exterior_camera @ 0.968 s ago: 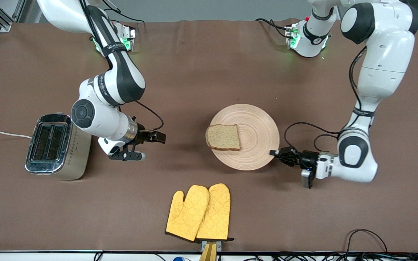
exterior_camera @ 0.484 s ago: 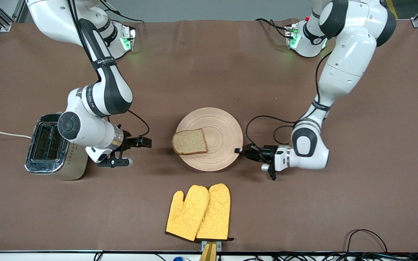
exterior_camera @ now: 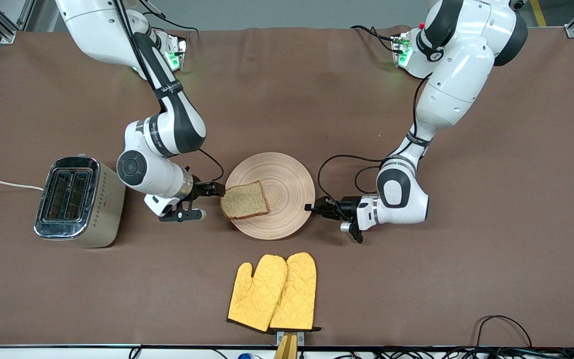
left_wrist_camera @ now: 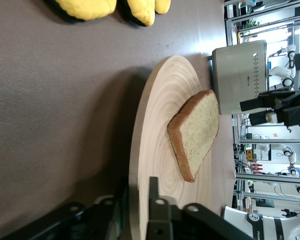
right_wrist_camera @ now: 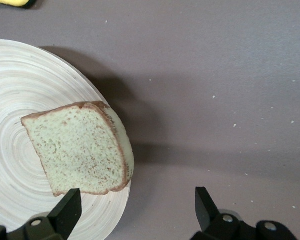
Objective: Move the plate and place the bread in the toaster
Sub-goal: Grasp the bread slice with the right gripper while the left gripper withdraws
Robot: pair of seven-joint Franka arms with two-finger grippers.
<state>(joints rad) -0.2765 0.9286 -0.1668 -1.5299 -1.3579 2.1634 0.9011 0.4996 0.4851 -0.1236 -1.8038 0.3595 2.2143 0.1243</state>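
The left gripper (exterior_camera: 311, 207) is letting go of the rim of the plate (exterior_camera: 282, 174), low at the table on the edge toward the left arm's end; in the left wrist view its fingers (left_wrist_camera: 157, 210) have the wooden rim (left_wrist_camera: 140, 150) between them, opening to release it. The plate is sitting flat on the brown table (exterior_camera: 416, 299), with the yellow oven mitts (exterior_camera: 273, 292) nearer the front camera than it.

The bread (exterior_camera: 243, 200) is lying on the plate at the edge away from the left gripper, one corner hanging just past the rim. From the left wrist it is showing as a slice (left_wrist_camera: 195, 132) resting tilted on the wood.

The right gripper (exterior_camera: 215, 189) is hovering right beside that overhanging slice, fingers spread apart; the right wrist view is showing the bread (right_wrist_camera: 80, 147) just ahead of the two open fingertips (right_wrist_camera: 67, 210), not touching them. The toaster (exterior_camera: 78, 201) is standing near the right gripper, toward the right arm's end of the table, its white cord (exterior_camera: 3, 183) trailing off.
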